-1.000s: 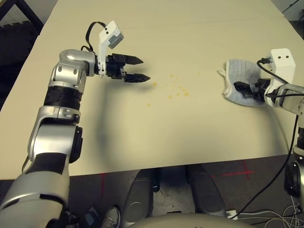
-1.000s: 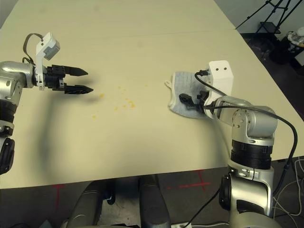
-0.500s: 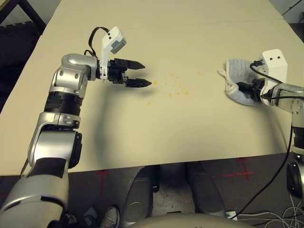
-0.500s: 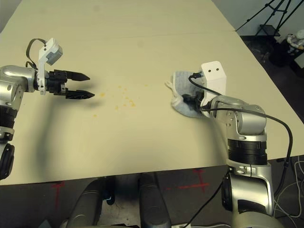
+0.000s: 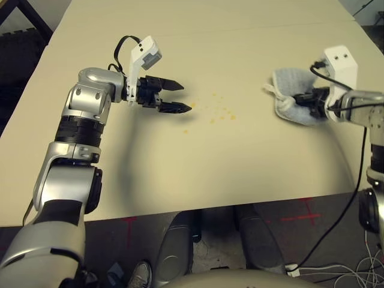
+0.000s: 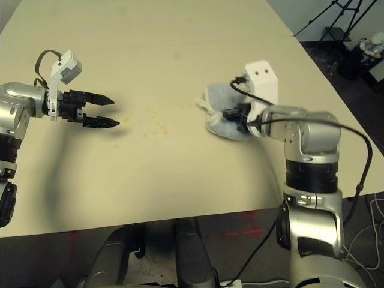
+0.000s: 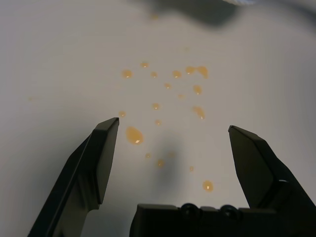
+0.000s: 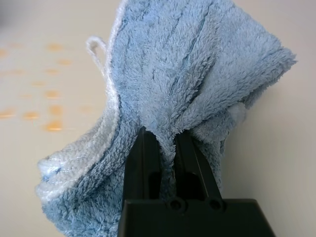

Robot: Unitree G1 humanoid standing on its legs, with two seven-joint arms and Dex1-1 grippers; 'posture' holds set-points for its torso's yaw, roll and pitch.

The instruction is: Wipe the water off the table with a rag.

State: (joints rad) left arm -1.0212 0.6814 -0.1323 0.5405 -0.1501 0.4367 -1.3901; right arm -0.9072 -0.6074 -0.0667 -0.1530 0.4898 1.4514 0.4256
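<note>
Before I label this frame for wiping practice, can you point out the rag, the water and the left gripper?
rag (image 8: 197, 64): right wrist view, on its fluffy blue middle.
water (image 7: 134, 135): left wrist view, on the largest orange drop.
left gripper (image 5: 180, 97): left eye view, midway between the tips of its open fingers.

Rag (image 8: 182, 74) light blue-grey, faint darker stripes, white hem. Water (image 7: 168, 98) yellow-orange droplets. Bench (image 5: 240, 168) pale beige, matte. Both hands black-fingered, white camera housings.
</note>
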